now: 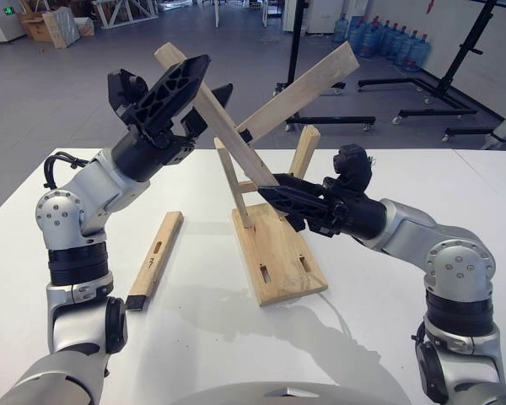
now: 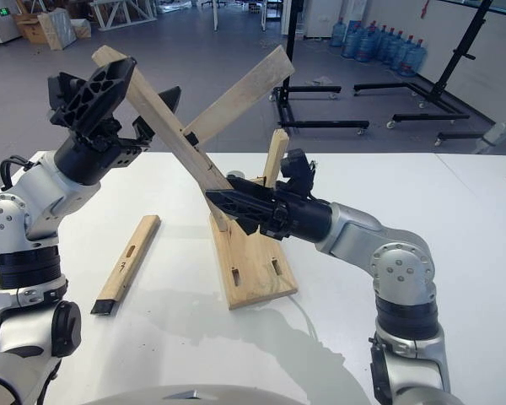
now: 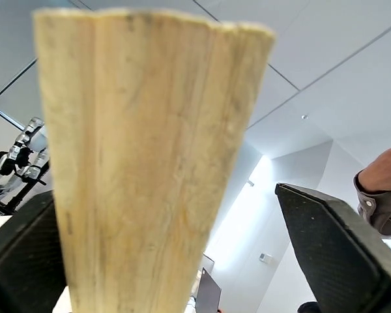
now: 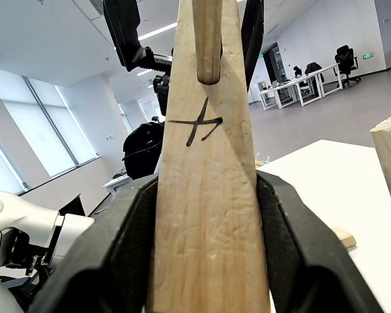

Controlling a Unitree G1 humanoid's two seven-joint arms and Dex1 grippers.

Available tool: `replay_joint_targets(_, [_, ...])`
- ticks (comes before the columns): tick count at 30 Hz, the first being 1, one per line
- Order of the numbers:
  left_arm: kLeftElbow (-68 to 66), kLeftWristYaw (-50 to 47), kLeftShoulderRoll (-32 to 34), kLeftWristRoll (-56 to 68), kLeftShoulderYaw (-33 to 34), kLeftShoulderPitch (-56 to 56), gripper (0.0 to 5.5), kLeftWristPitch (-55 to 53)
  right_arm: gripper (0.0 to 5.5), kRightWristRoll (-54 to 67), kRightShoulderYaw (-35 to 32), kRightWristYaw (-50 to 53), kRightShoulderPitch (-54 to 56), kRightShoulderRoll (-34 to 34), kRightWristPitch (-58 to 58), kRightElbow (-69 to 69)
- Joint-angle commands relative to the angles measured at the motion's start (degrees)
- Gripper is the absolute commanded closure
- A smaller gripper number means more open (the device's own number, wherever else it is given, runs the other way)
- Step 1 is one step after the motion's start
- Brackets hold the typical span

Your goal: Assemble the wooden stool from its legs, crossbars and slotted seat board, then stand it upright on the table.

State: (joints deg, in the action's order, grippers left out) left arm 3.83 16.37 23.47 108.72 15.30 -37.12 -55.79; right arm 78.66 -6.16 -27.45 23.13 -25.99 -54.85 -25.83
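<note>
This is a large open robotics lab or test hall rather than a home. A wide grey floor (image 1: 84, 84) stretches out beyond the white desk (image 1: 455, 186), with black wheeled equipment stands (image 1: 422, 87) parked at the far right. A row of blue water jugs (image 1: 379, 38) lines the far wall, and cardboard boxes (image 1: 38, 27) are stacked in the far left corner. The right wrist view adds an office side: rows of work tables (image 4: 300, 88) with swivel chairs (image 4: 344, 55), tall windows (image 4: 32, 124) and a ceiling strip light (image 4: 158, 30). Overhead, the left wrist view shows a plain panelled ceiling (image 3: 326, 52).
</note>
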Motion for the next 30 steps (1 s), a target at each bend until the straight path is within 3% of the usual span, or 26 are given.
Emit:
replay_joint_targets(1, [-0.21, -1.25, -0.09, 1.59, -0.92, -0.05, 1.30, 0.33, 3.46, -0.60, 0.47, -0.19, 0.19, -0.20, 0.85, -0.77])
replay_joint_targets(11, [-0.84, -2.11, 0.26, 2.45, -0.92, -0.10, 2.95, 0.61, 3.46, -1.28, 0.82, -0.58, -0.22, -0.53, 1.67, -0.33])
replay_joint_targets(21, [-0.65, -2.02, 0.66, 0.40, -0.52, 0.09, 3.00, 0.96, 3.46, -2.67, 1.16, -1.19, -0.56, -0.67, 2.24, 0.01])
replay_joint_targets(22, [-0.55, -1.74, 0.71, -0.32, -0.59, 0.17, 3.01, 0.90, 3.08, -3.24, 1.58, -1.52, -0.85, -0.86, 2.14, -0.32])
replay_joint_targets(30, [-0.93, 1.32, 0.89, -5.56, -0.72, 0.44, 3.35, 0.66, 1.69, -0.68, 1.67, -3.33, -2.18, -2.80, 0.27, -0.72])
